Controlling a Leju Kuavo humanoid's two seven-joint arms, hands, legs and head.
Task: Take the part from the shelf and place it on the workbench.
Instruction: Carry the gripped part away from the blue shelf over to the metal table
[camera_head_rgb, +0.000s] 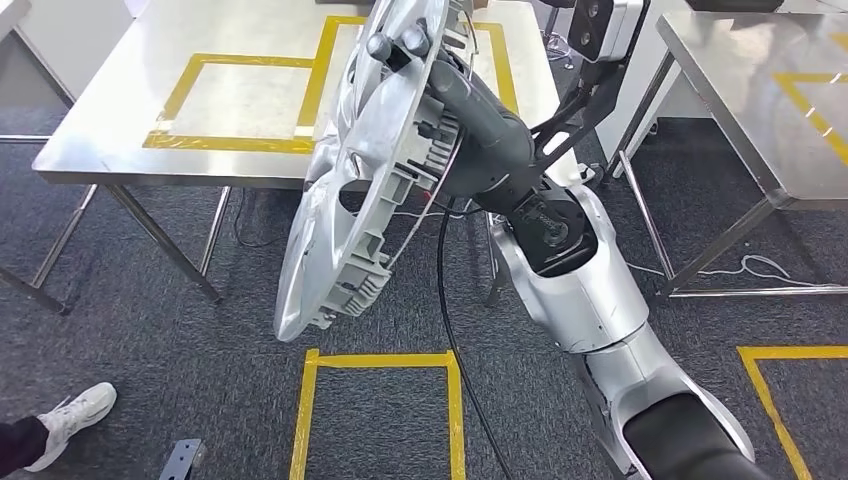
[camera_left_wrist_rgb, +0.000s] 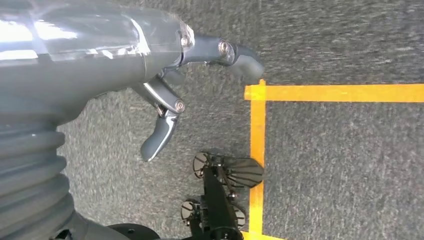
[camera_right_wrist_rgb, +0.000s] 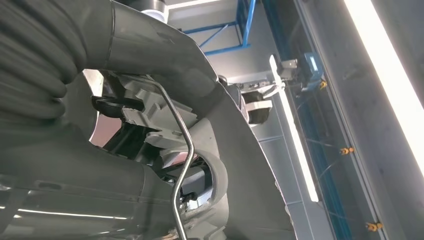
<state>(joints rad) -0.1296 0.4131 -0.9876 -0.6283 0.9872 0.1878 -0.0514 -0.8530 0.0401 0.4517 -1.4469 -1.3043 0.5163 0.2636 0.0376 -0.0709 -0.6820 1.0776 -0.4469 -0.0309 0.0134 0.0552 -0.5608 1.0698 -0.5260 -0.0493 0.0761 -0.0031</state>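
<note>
The part is a large silver wheel cover (camera_head_rgb: 350, 190), held up on edge and tilted, its ribbed back side facing my right arm. My right hand (camera_head_rgb: 440, 90) grips it near its upper rim, fingers hooked through its openings. Up close, the right wrist view looks at the cover's grey inner side (camera_right_wrist_rgb: 235, 165) and its wire ring, with my right hand (camera_right_wrist_rgb: 90, 45) wrapped over them. The steel workbench (camera_head_rgb: 110, 125), marked with yellow tape, stands just beyond the cover. My left hand (camera_left_wrist_rgb: 165, 95) hangs over the carpet with its fingers apart, holding nothing.
A second steel table (camera_head_rgb: 760, 90) stands at the right. Yellow tape squares (camera_head_rgb: 380, 360) mark the dark carpet in front of me. A person's white shoe (camera_head_rgb: 75, 415) is at the lower left. A black cable (camera_head_rgb: 450, 330) hangs from my right arm.
</note>
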